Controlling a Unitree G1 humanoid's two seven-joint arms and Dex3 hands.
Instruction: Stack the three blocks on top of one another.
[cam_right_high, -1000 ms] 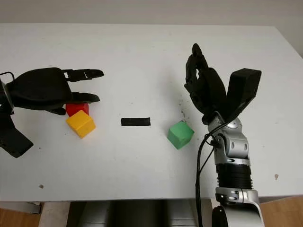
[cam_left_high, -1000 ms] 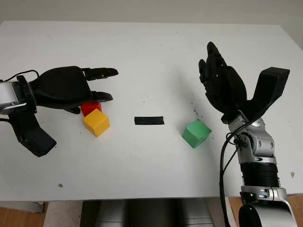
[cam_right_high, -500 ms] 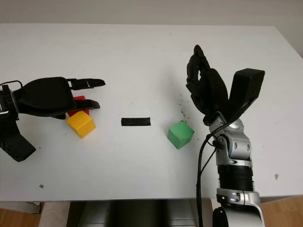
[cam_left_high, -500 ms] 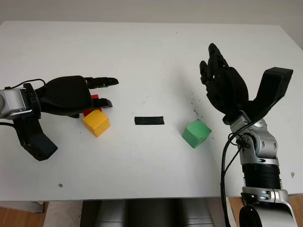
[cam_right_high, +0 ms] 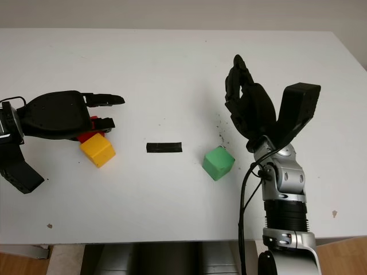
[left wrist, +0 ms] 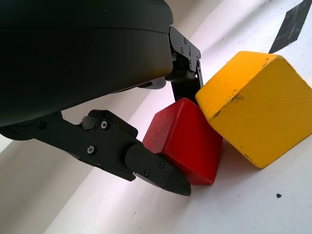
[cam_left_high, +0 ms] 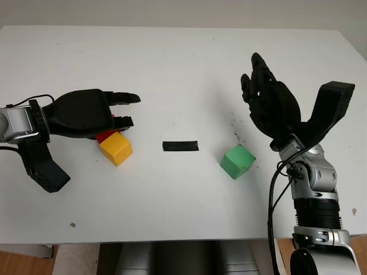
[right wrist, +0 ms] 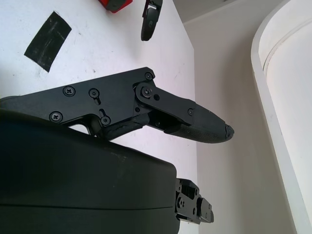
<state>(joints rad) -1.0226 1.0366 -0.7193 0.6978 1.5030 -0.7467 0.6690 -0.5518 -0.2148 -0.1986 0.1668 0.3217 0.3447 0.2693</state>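
My left hand [cam_left_high: 86,113] is low over the red block [left wrist: 187,139], near the left edge of the surface [cam_left_high: 183,63]. It has just closed and grips the red block: in the wrist view one finger [left wrist: 146,168] lies along one side of the red block and another reaches down at the far side. The red block sits on the surface, pressed against the yellow block [cam_left_high: 116,148], which lies on the side nearer the front edge. The green block [cam_left_high: 238,161] stands well apart, toward the right, past a strip of black tape [cam_left_high: 180,145] near the middle. My right hand [cam_left_high: 268,106] is raised above the surface beyond the green block, open and holding nothing.

I judge this to be the first step: taking hold of the red block, with nothing stacked so far. The next move calls for lifting the red block straight up without shoving the yellow block, since the two touch. Then I carry it onto another block.
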